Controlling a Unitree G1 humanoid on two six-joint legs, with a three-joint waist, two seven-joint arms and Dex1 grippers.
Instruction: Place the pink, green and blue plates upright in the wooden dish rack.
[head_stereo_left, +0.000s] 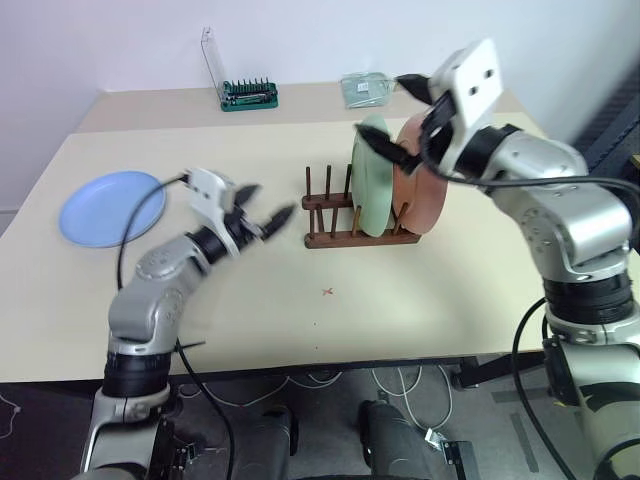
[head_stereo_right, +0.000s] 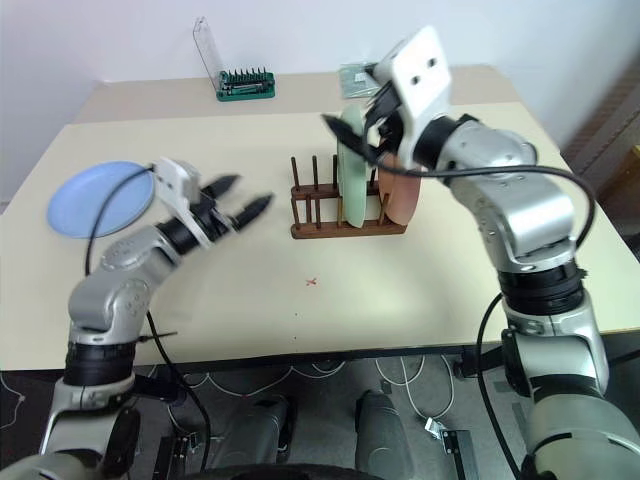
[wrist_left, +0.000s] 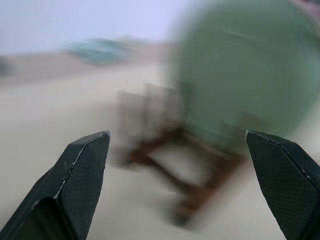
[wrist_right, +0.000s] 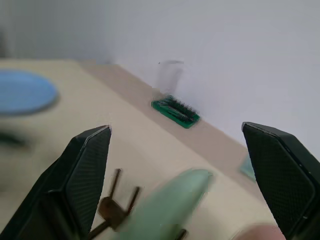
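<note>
The pink plate (head_stereo_left: 428, 200) and the green plate (head_stereo_left: 370, 185) stand upright side by side in the wooden dish rack (head_stereo_left: 328, 238) at the middle of the table. The blue plate (head_stereo_left: 110, 207) lies flat at the table's far left. My right gripper (head_stereo_left: 380, 104) hangs open just above the green plate's top rim, holding nothing. In the right wrist view that green rim (wrist_right: 167, 207) sits below and between the fingers. My left gripper (head_stereo_left: 272, 202) is open and empty, low over the table between the blue plate and the rack, pointing at the rack (wrist_left: 190, 170).
A green tool holder with a clear lid (head_stereo_left: 246, 93) and a clear packet (head_stereo_left: 366, 88) sit at the table's back edge. A small red mark (head_stereo_left: 327, 292) is on the tabletop in front of the rack. Cables hang under the front edge.
</note>
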